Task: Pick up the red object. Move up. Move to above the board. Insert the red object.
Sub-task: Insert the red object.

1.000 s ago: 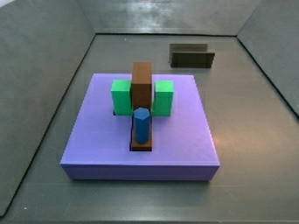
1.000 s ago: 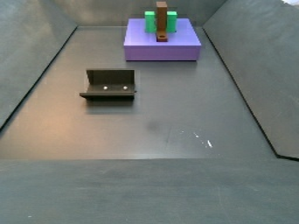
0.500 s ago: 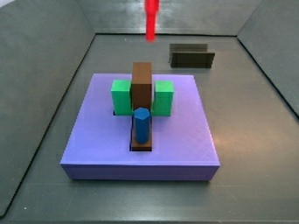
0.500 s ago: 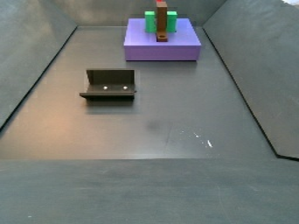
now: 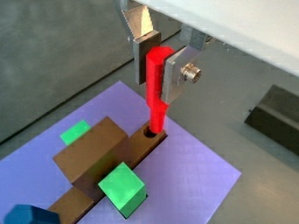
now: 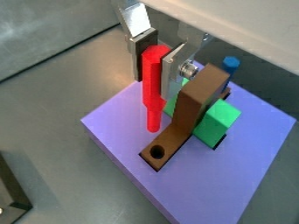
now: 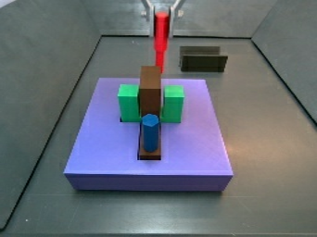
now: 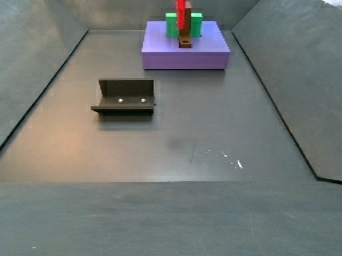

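Observation:
My gripper (image 5: 156, 66) is shut on the red object (image 5: 156, 101), a slim upright red peg, and grips it near its upper end. Both also show in a wrist view (image 6: 155, 68), the peg (image 6: 153, 92) hanging below the fingers. The peg's tip hangs just above a round hole (image 6: 156, 154) at the end of the brown strip (image 6: 193, 105) on the lavender board (image 6: 117, 131). In a side view the peg (image 7: 161, 39) hangs over the board's far end (image 7: 99, 139), with the fingers at the top edge (image 7: 162, 9). In a side view the peg (image 8: 182, 12) shows above the board (image 8: 167, 55).
Two green blocks (image 7: 129, 102) (image 7: 175, 102) flank the brown strip (image 7: 151, 88). A blue peg (image 7: 150, 132) stands at the strip's near end. The dark fixture (image 7: 203, 59) stands on the floor behind the board and shows in a side view (image 8: 124, 97). Grey walls enclose the floor.
The red peg came into view from above over the board's far end and has moved lower. The gripper's fingers now show at the top of a side view.

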### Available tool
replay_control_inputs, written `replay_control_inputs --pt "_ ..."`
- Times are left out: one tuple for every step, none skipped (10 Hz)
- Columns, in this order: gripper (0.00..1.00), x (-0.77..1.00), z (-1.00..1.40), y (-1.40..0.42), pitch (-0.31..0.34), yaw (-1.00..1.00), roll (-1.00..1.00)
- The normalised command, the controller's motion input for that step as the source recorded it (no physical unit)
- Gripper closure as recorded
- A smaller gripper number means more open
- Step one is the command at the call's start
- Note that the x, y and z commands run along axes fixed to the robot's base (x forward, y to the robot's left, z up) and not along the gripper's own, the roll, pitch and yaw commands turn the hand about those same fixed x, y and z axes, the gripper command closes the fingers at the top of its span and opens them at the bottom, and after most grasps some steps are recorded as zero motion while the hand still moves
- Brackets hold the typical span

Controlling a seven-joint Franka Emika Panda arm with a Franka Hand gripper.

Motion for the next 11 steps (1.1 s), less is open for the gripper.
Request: replay_control_inputs --pt "1.0 0.0 -0.18 0.0 0.0 0.08 0.07" --pt "1.0 0.0 -0.03 0.0 0.0 0.0 0.0" --pt "1.0 0.0 -0.21 0.13 0.0 0.0 0.12" --pt "1.0 0.0 -0.18 0.07 -0.003 0.01 0.01" --pt "1.0 -0.02 -0.19 0.05 -0.034 0.0 0.0" --pt "1.0 -0.01 -0.17 0.0 -0.039 0.01 0.0" --pt "1.0 0.0 -0.18 0.0 -0.054 0.0 -0.02" --pt "1.0 0.0 -0.23 0.0 -0.06 0.0 0.0" --pt "1.0 -0.01 -0.17 0.0 -0.037 0.0 0.0" --pt "1.0 -0.07 -0.12 0.03 -0.021 0.0 0.0" --pt "1.0 -0.21 -0.09 0.13 -0.01 0.0 0.0"
